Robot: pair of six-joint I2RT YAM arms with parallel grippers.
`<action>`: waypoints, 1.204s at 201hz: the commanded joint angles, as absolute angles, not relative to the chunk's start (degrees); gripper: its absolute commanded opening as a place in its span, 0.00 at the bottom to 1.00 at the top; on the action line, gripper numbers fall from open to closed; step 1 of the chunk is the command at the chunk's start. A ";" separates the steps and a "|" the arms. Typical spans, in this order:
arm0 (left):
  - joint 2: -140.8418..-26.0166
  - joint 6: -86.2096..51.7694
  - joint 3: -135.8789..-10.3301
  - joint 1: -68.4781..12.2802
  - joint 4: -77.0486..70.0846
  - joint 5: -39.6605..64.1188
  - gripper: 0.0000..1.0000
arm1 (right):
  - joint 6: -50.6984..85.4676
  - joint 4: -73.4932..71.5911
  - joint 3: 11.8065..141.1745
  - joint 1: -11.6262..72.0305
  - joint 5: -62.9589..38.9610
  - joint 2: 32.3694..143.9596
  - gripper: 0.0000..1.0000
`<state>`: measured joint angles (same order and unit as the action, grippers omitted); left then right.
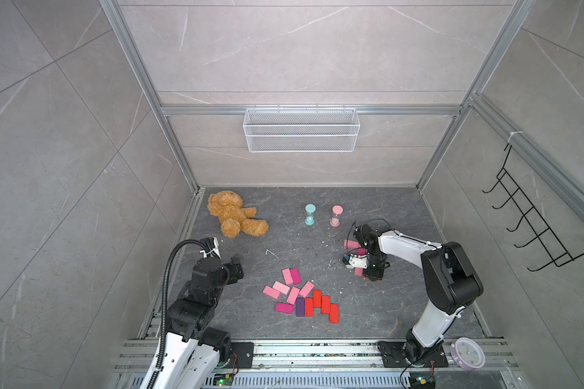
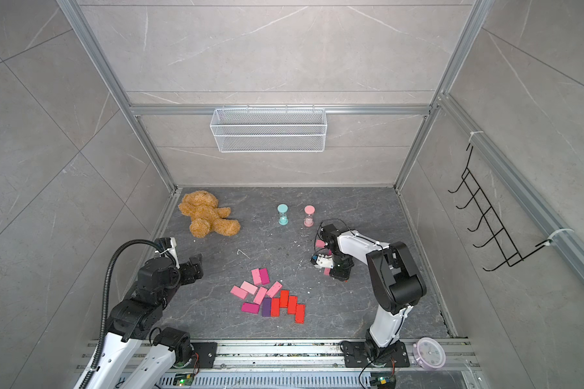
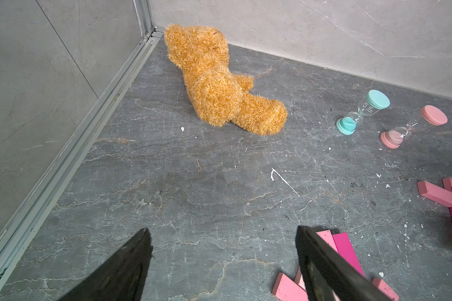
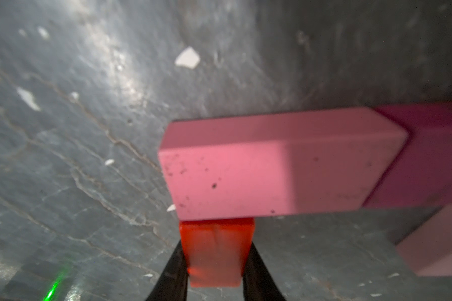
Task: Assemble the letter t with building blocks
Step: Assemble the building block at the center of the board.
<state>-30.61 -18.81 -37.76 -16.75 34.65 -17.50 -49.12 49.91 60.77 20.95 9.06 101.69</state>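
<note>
We see the right gripper (image 4: 215, 246) clamped on a red block (image 4: 214, 263), gripping it by the sides. Just past the tips, a pink block (image 4: 272, 169) lies crosswise, touching the red one's end, with a magenta block (image 4: 428, 156) next to it. The view is blurry, so we can't tell if the red block rests on the floor (image 4: 89, 156). The left gripper (image 3: 222, 230) is spread wide with nothing in it. The main pile of blocks (image 1: 300, 298) lies between the two grippers, some just beside the left gripper.
</note>
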 commanded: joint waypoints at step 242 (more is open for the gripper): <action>-30.06 -17.49 -38.09 -16.90 33.16 -17.18 0.89 | -49.64 45.53 59.84 22.15 8.70 100.05 0.27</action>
